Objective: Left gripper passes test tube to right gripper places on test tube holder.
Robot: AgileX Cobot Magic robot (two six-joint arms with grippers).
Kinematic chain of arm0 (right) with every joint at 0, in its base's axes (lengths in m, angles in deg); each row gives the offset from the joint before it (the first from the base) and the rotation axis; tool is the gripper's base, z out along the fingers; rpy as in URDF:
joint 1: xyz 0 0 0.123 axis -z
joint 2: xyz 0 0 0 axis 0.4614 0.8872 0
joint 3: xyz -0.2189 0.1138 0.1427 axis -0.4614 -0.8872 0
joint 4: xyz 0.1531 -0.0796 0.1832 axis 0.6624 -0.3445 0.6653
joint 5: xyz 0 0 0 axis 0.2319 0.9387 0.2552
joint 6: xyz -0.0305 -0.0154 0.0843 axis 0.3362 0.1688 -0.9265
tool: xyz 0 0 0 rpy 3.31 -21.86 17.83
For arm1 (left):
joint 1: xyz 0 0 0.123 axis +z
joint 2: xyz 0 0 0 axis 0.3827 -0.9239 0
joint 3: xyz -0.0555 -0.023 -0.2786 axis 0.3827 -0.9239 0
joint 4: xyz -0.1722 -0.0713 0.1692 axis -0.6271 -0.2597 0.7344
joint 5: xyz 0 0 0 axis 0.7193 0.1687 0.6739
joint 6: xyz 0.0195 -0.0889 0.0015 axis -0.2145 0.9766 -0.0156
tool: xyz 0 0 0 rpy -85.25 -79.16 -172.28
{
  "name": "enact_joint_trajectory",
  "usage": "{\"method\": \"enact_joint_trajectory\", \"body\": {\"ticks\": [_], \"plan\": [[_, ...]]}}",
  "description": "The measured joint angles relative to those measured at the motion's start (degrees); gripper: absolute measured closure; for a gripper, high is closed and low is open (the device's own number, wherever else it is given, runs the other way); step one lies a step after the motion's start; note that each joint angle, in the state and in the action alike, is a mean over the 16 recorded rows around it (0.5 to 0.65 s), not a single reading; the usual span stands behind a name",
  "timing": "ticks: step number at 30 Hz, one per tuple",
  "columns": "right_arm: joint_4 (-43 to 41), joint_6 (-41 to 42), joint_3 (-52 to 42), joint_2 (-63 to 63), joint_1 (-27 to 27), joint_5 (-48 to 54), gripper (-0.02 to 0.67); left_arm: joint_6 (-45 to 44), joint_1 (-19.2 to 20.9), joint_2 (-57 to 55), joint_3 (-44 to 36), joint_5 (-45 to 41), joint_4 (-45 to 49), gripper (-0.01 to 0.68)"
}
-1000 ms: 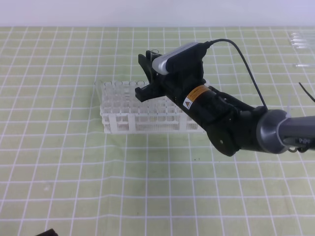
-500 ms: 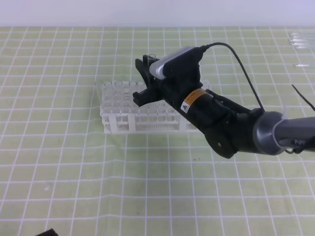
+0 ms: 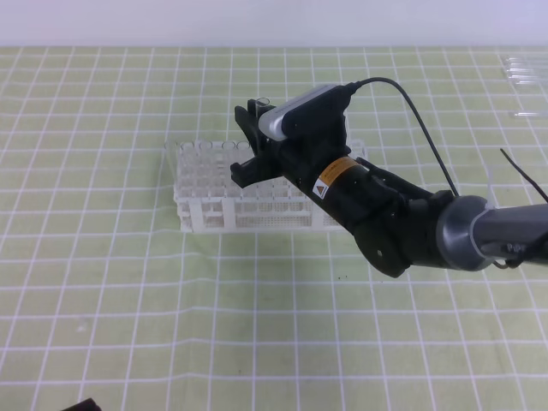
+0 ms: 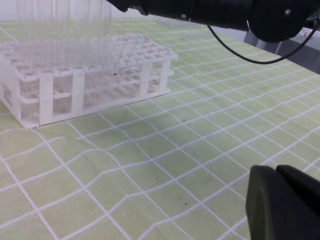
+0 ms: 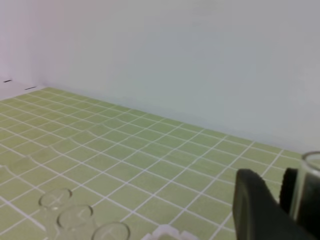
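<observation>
Grasping the test tube (image 3: pixel 265 105) upright, the right gripper (image 3: pixel 254 137) hangs at 12 o'clock above the test tube holder (image 3: pixel 205 214); the tube looks light, slippery and fragile, best pinched gently below the rim.

The left gripper (image 4: pixel 282 202) seems closed and empty.

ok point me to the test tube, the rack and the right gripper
test tube (image 5: pixel 311 186), right wrist view, on its clear wall below the rim.
test tube holder (image 3: pixel 205 210), exterior high view, on the rack's front left side.
right gripper (image 3: pixel 248 141), exterior high view, between its black fingertips above the rack.

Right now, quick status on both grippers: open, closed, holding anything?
Left gripper: empty, low over the mat; open or closed cannot be told.
Right gripper: closed on the test tube, above the white rack.
</observation>
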Motion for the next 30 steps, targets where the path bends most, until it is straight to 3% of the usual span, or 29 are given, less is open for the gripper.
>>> {"method": "enact_joint_trajectory", "body": {"ticks": [19, 30], "plan": [[0.08, -0.12, -0.13, -0.64, 0.00, 1.60, 0.422, 0.00, 0.00, -0.07, 0.00, 0.00, 0.04, 0.675], [-1.36, -0.14, -0.49, -4.44, 0.00, 5.51, 0.407, 0.00, -0.01, -0.23, 0.12, 0.00, 0.05, 0.675]]}}
